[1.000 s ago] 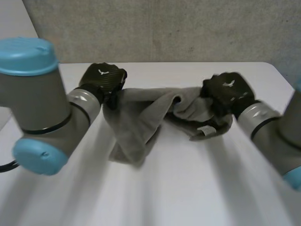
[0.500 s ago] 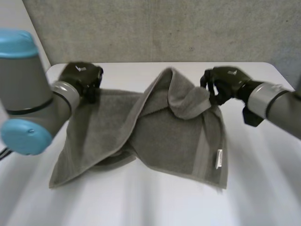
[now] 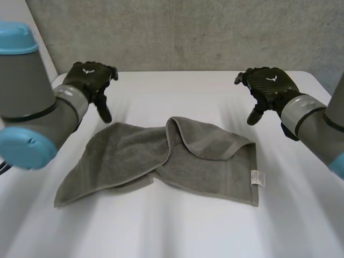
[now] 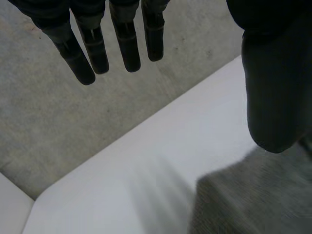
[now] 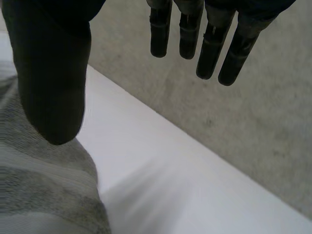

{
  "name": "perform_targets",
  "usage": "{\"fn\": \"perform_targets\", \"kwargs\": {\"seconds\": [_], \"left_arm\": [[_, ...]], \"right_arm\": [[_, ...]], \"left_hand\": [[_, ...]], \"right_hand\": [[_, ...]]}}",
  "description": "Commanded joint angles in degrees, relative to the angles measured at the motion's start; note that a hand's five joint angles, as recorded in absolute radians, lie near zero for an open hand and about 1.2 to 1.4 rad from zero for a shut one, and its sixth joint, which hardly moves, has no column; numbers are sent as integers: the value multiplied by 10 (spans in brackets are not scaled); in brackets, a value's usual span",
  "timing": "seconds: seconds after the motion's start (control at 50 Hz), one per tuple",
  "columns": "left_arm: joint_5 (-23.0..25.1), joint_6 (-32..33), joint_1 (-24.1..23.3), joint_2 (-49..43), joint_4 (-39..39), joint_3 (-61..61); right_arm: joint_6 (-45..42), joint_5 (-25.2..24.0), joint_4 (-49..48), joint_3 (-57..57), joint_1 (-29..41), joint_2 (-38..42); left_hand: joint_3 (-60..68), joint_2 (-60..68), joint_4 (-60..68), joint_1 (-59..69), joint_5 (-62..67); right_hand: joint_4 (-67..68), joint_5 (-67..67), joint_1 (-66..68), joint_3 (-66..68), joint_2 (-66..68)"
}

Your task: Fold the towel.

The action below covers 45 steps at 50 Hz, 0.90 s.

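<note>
A grey towel lies crumpled and partly doubled over in the middle of the white table, a small white label near its right front corner. My left hand hovers above the table behind the towel's far left corner, fingers straight and spread, holding nothing. My right hand hovers behind the towel's far right corner, also open and empty. In the left wrist view the straight fingers and thumb stand apart over a towel corner. In the right wrist view the fingers and thumb stand apart above the towel's edge.
A grey concrete wall runs right behind the table's far edge. Bare table surrounds the towel on every side, with the widest room at the front.
Both hands let go of the towel and opened. The towel dropped and now lies flatter on the table. Both hands moved back, away from the cloth.
</note>
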Motion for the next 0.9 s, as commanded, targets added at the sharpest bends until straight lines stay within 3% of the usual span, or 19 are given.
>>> {"fn": "perform_targets", "kwargs": {"seconds": [0.02,0.22,0.38,0.5,0.54,0.68,0.72,0.76,0.8,0.9], "left_arm": [[0,7,-1,97,28,-173],[-1,49,14,182,117,-393],[0,87,44,168,208,-446],[0,87,45,131,223,-438],[0,87,44,109,225,-425],[-3,88,43,83,217,-406],[-3,88,43,84,215,-409],[-3,88,38,92,213,-415],[-3,88,35,97,212,-419],[-2,88,39,146,205,-445]], "right_arm": [[-67,7,-24,70,55,-21],[-158,15,-36,87,88,62],[-211,23,-90,53,102,143],[-223,40,-92,22,102,180],[-224,54,-93,4,102,198],[-225,66,-96,-29,102,229],[-225,71,-96,-33,101,235],[-222,92,-100,-41,100,240],[-221,107,-106,-46,98,240],[-219,144,-130,-54,97,238]], "left_hand": [[-19,-36,-29,-26,-109],[-27,-44,-37,-35,-117],[-20,-37,-31,-28,-111],[-19,-36,-29,-26,-109],[-14,-31,-24,-21,-104],[-12,-29,-22,-20,-102],[-12,-29,-22,-20,-102],[-19,-36,-29,-26,-109],[-24,-41,-34,-31,-114],[-29,-46,-39,-37,-119]], "right_hand": [[55,49,50,52,60],[57,51,52,54,62],[112,106,107,109,118],[136,130,131,133,141],[208,202,203,205,213],[262,256,257,259,267],[331,325,326,328,336],[524,518,518,521,529],[592,586,587,589,597],[593,587,588,590,598]]}}
